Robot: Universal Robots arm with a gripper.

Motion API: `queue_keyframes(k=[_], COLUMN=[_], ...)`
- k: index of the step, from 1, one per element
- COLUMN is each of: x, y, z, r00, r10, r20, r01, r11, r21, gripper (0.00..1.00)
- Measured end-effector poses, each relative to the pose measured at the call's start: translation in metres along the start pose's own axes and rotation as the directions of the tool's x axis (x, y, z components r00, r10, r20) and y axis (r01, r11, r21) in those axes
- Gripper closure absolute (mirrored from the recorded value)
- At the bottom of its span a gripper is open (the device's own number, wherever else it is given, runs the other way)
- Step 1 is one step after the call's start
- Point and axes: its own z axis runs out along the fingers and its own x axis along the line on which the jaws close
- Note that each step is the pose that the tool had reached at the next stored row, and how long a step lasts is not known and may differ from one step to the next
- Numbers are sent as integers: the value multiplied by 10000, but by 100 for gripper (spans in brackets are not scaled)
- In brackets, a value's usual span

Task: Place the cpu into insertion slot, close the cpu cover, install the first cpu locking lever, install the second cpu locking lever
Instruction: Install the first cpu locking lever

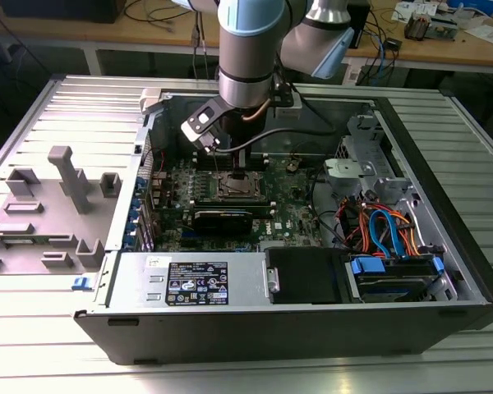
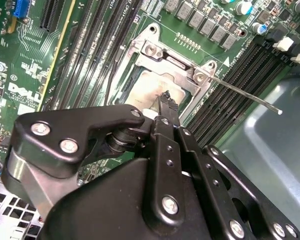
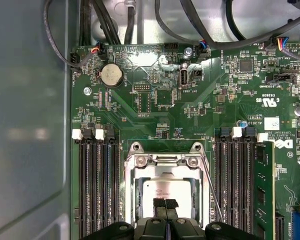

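Exterior view: I hang over the silvery-rimmed square insertion slot (image 1: pixel 232 187). Second wrist view: my black gripper (image 2: pixel 165 96), pinched closed on nothing, hovers at the flat pale-silver cpu (image 2: pixel 146 89) seated there. I judge it light, stiff and fragile, best held by its edges. First wrist view: the thin windowed metal cpu cover (image 3: pixel 165 170) frames it.

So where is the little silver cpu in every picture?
Exterior view: cpu in the middle of the green motherboard, under the arm.
Second wrist view: pale square just past the black end effector.
First wrist view: between the memory slots.
Shared landmark: the silvery cpu cover framing it.
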Motion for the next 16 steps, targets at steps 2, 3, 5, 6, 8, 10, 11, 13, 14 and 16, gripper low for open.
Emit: queue_keyframes(k=[2, 3, 5, 6, 8, 10, 11, 13, 14, 16], x=[1, 1, 1, 1, 2, 2, 2, 2, 2, 2], y=[0, 0, 0, 0, 0, 0, 0, 0, 0, 0], z=[-19, -27, -37, -44, -54, -64, -67, -71, -76, -89], r00=[10000, 10000, 10000, 10000, 10000, 10000, 10000, 10000, 10000, 10000], r10=[0, 1, 0, -1, 0, 0, 0, 0, 0, 0], r20=[0, 0, 0, 1, 0, 2, -1, 0, 0, 2], r01=[0, -1, 0, 1, 0, 0, 0, 0, 0, 0], r11=[10000, 10000, 10000, 10000, 10000, 10000, 10000, 10000, 10000, 10000], r21=[0, 0, 1, 1, 1, 2, 0, 1, 0, 2], gripper=[89, 89, 89, 89, 89, 89, 89, 89, 89, 89])
